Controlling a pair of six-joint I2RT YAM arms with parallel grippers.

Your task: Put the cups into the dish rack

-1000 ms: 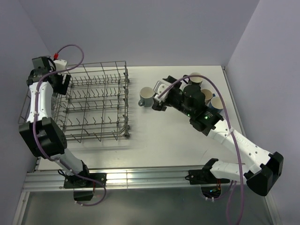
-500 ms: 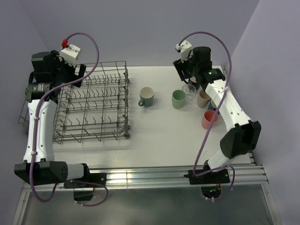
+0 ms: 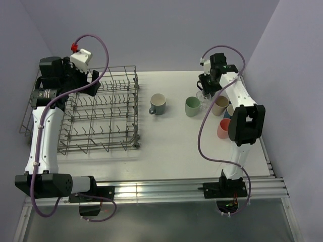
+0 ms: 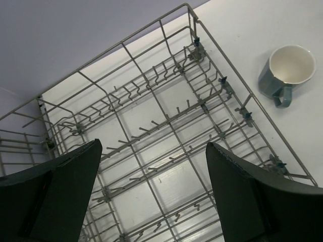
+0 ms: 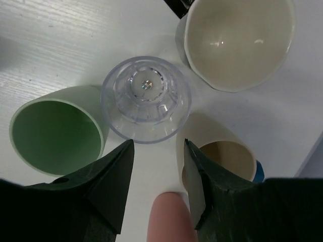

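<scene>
Cups (image 3: 220,105) cluster on the table (image 3: 171,146) right of the dish rack (image 3: 101,113): a coral mug (image 3: 225,129) nearest us, then a green mug (image 3: 192,106) and a grey-blue mug (image 3: 158,104), then a clear glass (image 5: 145,98) under our right gripper (image 5: 157,146), fingers parted and empty. Our left gripper (image 4: 151,146) gapes wide, empty, over the rack.

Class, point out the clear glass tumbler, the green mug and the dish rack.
clear glass tumbler (image 5: 145,96), right wrist view, base.
green mug (image 5: 53,128), right wrist view, inside wall.
dish rack (image 3: 98,108), top external view, wire floor.
</scene>
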